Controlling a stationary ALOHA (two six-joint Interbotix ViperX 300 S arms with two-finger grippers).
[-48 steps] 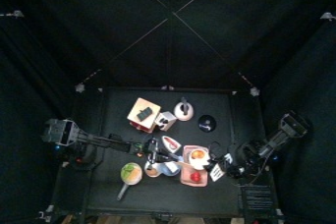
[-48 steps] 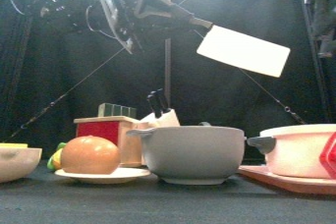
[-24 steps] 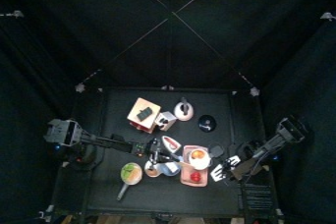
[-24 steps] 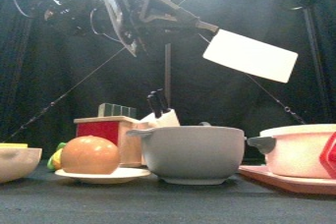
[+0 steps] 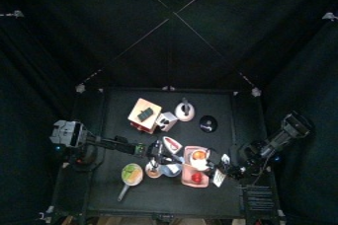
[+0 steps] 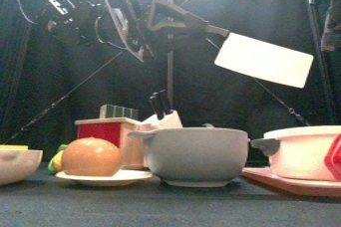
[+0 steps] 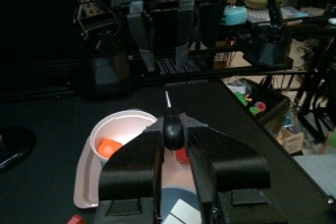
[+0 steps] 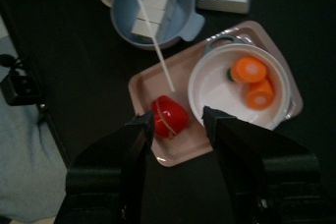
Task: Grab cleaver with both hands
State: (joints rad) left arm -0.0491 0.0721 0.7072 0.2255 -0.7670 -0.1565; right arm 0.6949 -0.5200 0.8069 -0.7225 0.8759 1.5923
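The cleaver [image 6: 264, 59], a broad white blade on a black handle, hangs in the air above the dishes in the front view. My left gripper [image 6: 158, 24] is shut on its handle [image 7: 172, 135], and the blade's thin edge [image 7: 171, 98] points away between the jaws. My right gripper [image 8: 180, 135] stands open, high above the pink tray. It looks down on the cleaver [image 8: 155, 43], which appears edge-on as a thin white line and touches neither jaw. In the top view the right gripper [image 5: 239, 166] sits at the table's front right.
Below the blade stand a grey bowl [image 6: 197, 154] of white cubes, a white pot [image 6: 300, 151] with carrot pieces on a pink tray [image 8: 217, 46], and a red pepper [image 8: 170, 117]. A white knife block [image 6: 110, 136] and an onion [image 6: 91, 157] on a plate are to the left.
The left gripper has carried the cleaver a little to the right and lower. The right arm has shifted only slightly, its jaws still open.
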